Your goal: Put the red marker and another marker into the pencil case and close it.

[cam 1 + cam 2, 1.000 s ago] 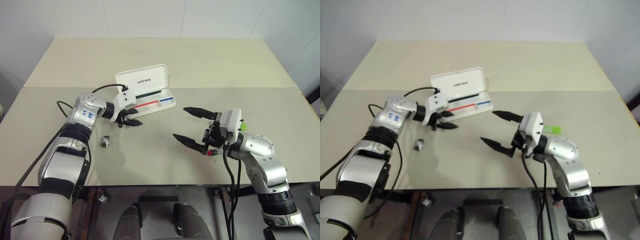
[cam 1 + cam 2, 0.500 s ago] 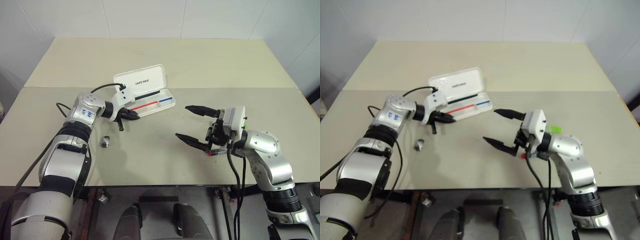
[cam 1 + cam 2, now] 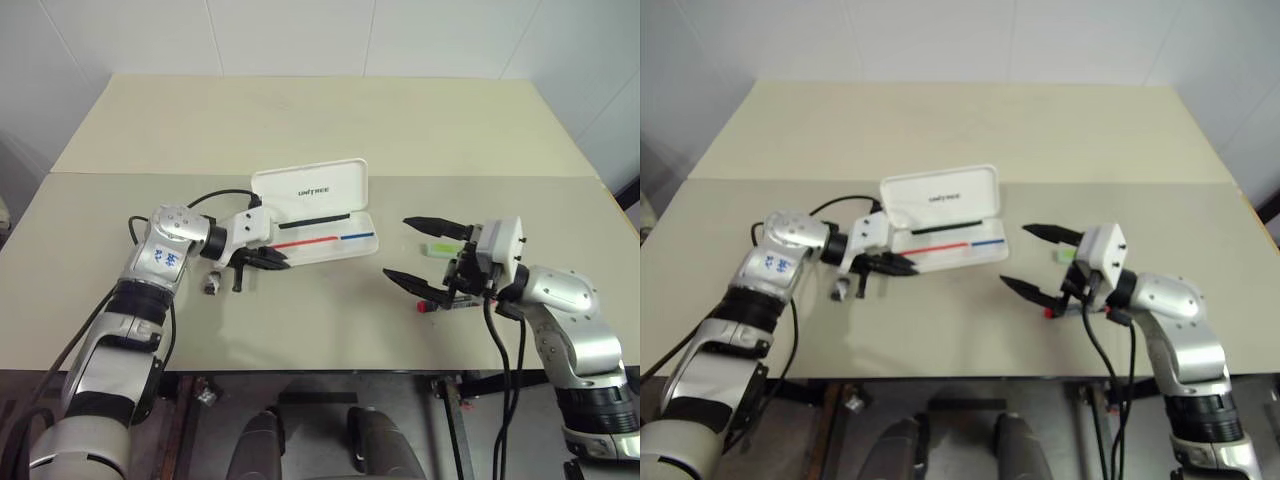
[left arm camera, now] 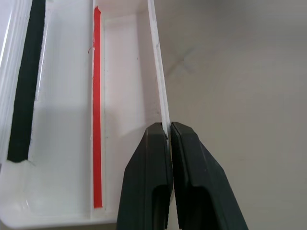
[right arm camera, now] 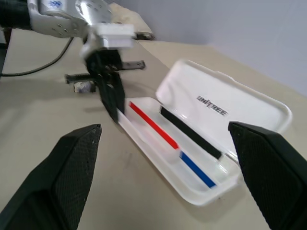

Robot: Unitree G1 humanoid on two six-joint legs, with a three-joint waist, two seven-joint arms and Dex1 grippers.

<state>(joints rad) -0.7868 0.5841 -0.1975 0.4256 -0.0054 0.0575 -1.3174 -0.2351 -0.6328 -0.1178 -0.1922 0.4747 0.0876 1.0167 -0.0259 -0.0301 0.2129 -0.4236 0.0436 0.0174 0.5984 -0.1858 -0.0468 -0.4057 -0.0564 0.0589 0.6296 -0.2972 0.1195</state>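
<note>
The white pencil case [image 3: 318,188] lies open on the table, lid tilted back with dark lettering, a red-and-blue line inside its tray. My left gripper [image 3: 283,264] is shut on the tray's near wall at its left end; the left wrist view shows both black fingers [image 4: 149,158] pinching that thin white wall [image 4: 158,72]. My right gripper [image 3: 398,247] hovers open to the right of the case with nothing in it. The red marker [image 3: 440,303] lies on the table under the right hand, red cap toward the case. The light green marker [image 3: 437,249] lies just beyond it.
A small grey-and-black object [image 3: 210,284] sits on the table beside my left wrist. A seam [image 3: 120,174] crosses the table behind the case. The table's near edge [image 3: 300,368] runs close under both arms.
My left gripper has shut on the case's near wall and dragged the case toward me and to the right. My right arm moved right, uncovering the red marker and the green one.
</note>
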